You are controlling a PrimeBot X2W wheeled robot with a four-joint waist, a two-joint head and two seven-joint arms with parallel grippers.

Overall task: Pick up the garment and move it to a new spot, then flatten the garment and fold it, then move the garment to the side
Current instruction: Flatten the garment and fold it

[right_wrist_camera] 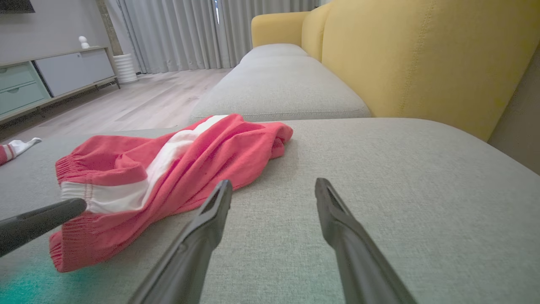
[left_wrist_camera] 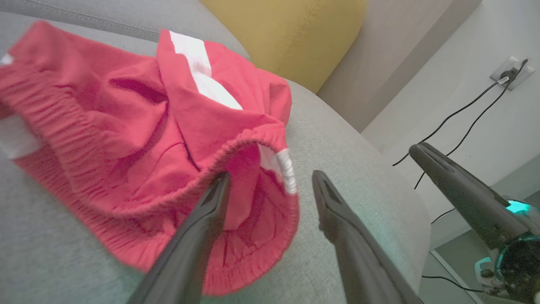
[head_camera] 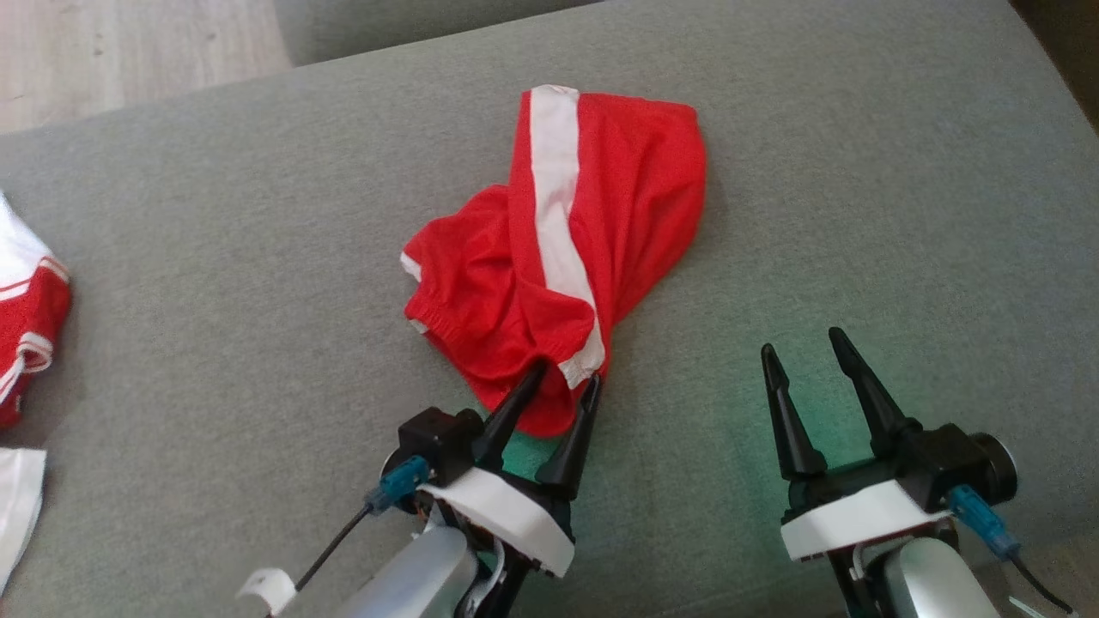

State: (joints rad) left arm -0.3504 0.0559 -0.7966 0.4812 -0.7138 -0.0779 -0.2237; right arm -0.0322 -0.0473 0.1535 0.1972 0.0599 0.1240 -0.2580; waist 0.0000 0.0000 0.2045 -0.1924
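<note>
The garment (head_camera: 618, 189), red shorts with a white side stripe, lies crumpled on the grey cushion (head_camera: 859, 215). Its elastic waistband (left_wrist_camera: 253, 141) points toward me. My left gripper (head_camera: 567, 372) is open at the near end of the waistband. One finger (left_wrist_camera: 206, 211) rests against the red fabric, and the white stripe's end sits between the jaws (left_wrist_camera: 271, 174). My right gripper (head_camera: 800, 339) is open over bare cushion to the right of the garment (right_wrist_camera: 211, 156), with nothing between its fingers (right_wrist_camera: 273, 181).
More red-and-white clothing (head_camera: 26, 326) and a white cloth (head_camera: 13, 498) lie at the cushion's left edge. A yellow sofa back (right_wrist_camera: 422, 55) rises along the right side. Wooden floor (head_camera: 129, 43) lies beyond the far edge. Black cables (left_wrist_camera: 464, 114) hang down the wall.
</note>
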